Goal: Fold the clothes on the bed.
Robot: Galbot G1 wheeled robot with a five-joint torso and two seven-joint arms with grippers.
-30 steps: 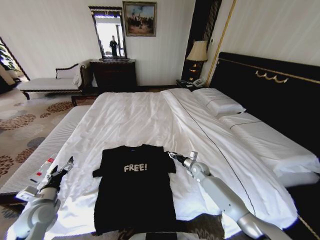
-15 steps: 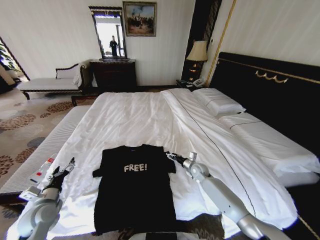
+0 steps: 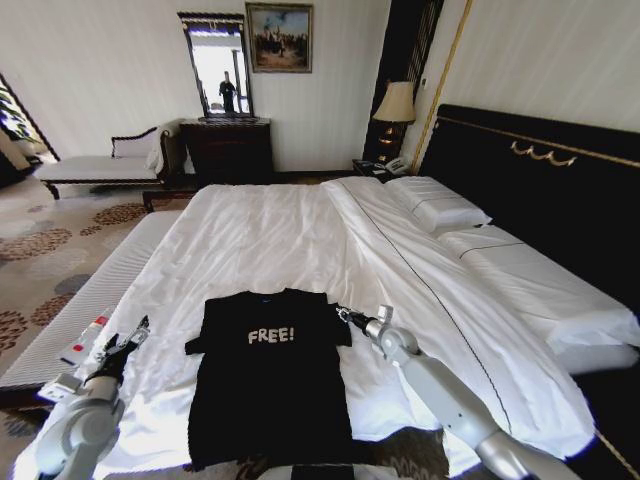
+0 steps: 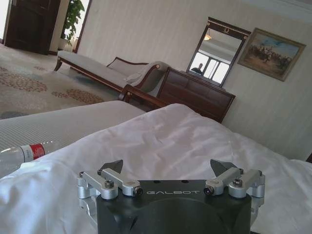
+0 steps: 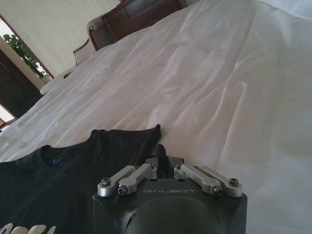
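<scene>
Head view: black T-shirt [image 3: 268,372] lies flat and face up near the side edge of the bed [image 3: 280,240] closest to the robot, white "FREE!" lettering across the chest, soft fabric slightly rumpled at the hem. Its sleeve on the robot's right meets the right gripper [image 3: 344,315], whose fingers are drawn together at the sleeve edge; whether they pinch cloth I cannot tell. Wide wrinkled white sheet stretches beyond toward the pillows [image 3: 437,206]. At the bed's left edge, well apart from the shirt, the left gripper [image 3: 128,335] hovers with fingers spread apart.
</scene>
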